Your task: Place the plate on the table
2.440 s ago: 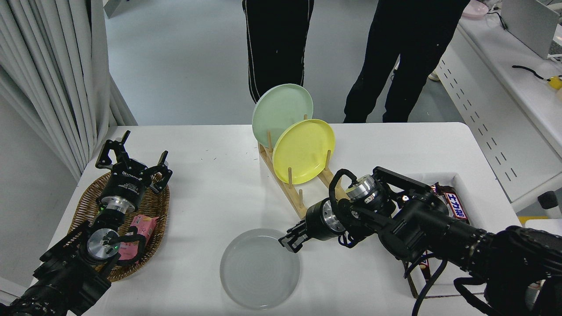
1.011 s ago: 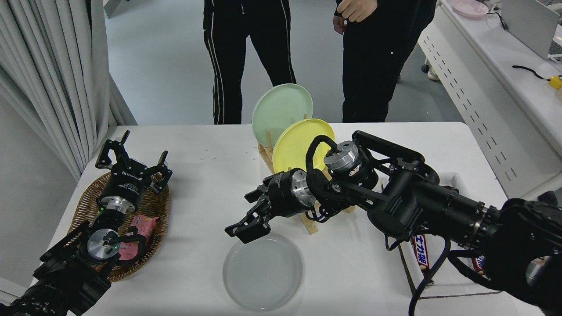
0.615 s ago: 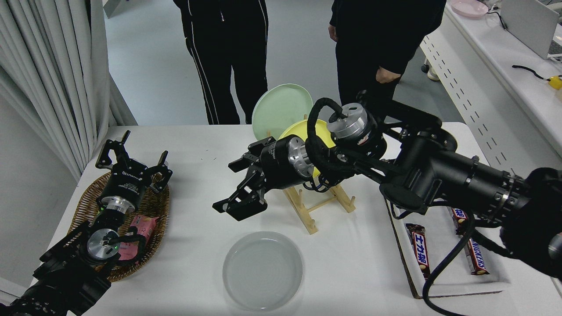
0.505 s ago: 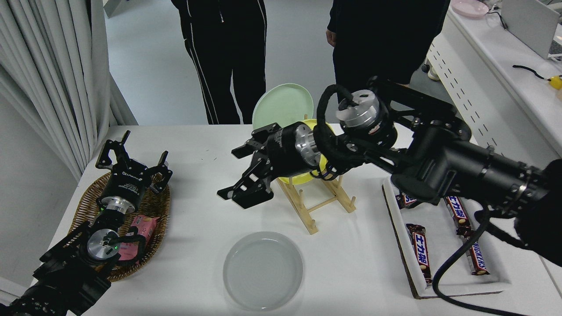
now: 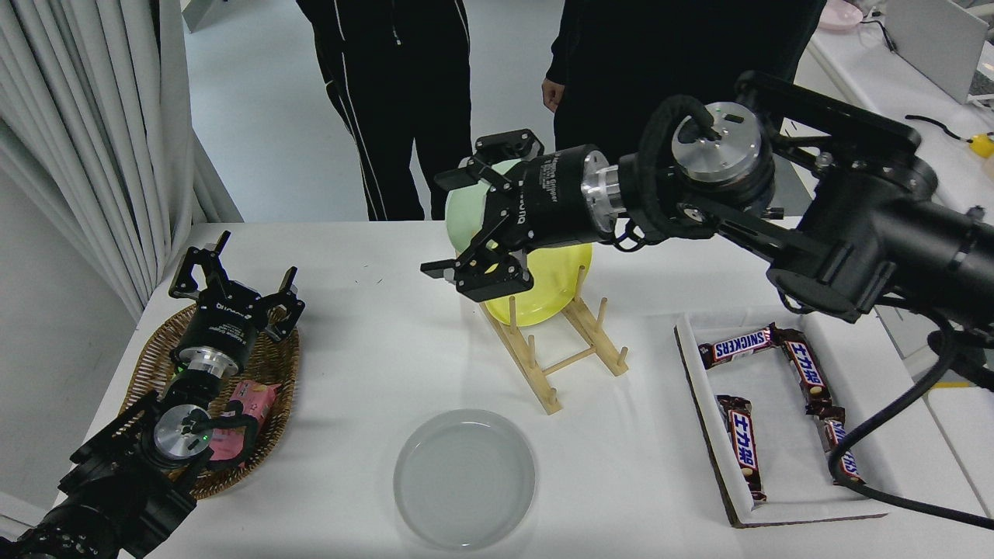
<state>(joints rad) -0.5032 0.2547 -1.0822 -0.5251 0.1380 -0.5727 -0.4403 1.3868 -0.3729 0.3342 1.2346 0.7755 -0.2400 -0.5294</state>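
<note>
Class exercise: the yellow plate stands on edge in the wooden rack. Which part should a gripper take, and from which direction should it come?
Probably the top rim of the yellow plate, approached from above. It stands on edge between the pegs of the wooden rack, so only its upper rim is free. The open right gripper is already near it.

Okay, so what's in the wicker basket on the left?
A pink snack packet lies in the basket, toward its right side. The parked left arm and its gripper hang over the middle and left, so anything beneath them is covered.
</note>
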